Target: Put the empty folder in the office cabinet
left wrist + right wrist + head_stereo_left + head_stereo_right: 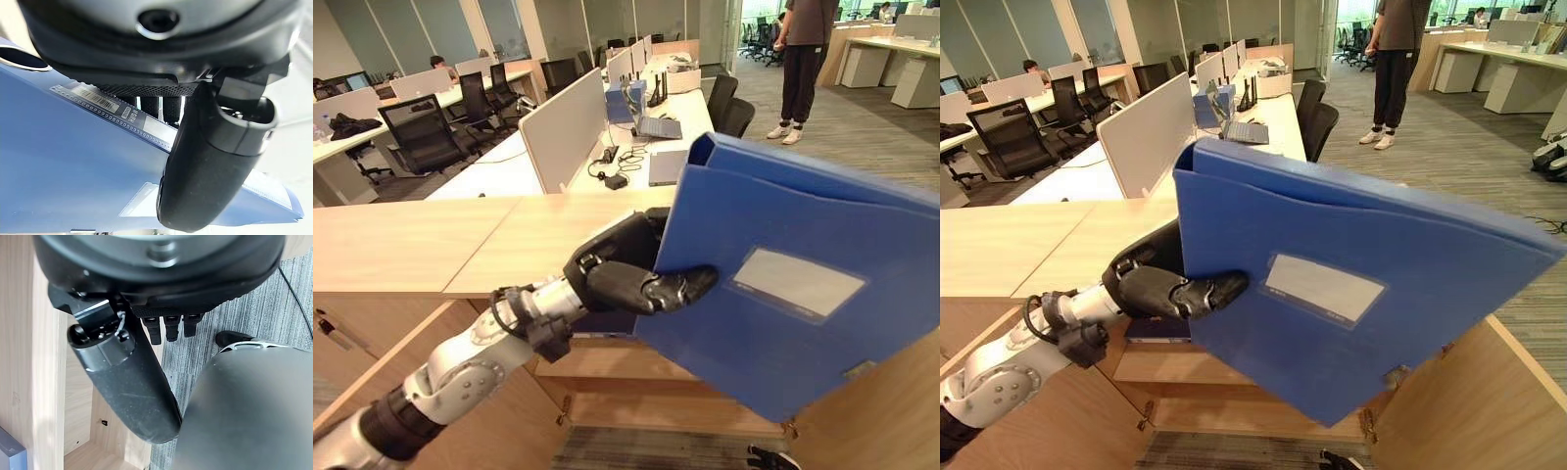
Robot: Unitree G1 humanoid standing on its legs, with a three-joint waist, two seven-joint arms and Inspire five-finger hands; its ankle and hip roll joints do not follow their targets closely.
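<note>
My left hand (626, 274) holds a large blue folder (803, 284) with a pale label pocket in the air, tilted, in front of the open wooden office cabinet (626, 364). The thumb (210, 161) presses on the folder's (58, 171) front face and the fingers curl behind its spine edge. The folder (1351, 284) hangs above the cabinet's upper shelf, level with the cabinet top (411, 240). My right hand (127, 377) hangs low beside the cabinet's wooden side over grey carpet, fingers relaxed and holding nothing.
A cabinet door (1469, 401) stands open at the lower right. A dark blue flat item (1160, 329) lies on the shelf under my left hand. Behind the cabinet run white desks with dividers (563, 132) and office chairs (421, 137). A person (803, 59) stands at the back right.
</note>
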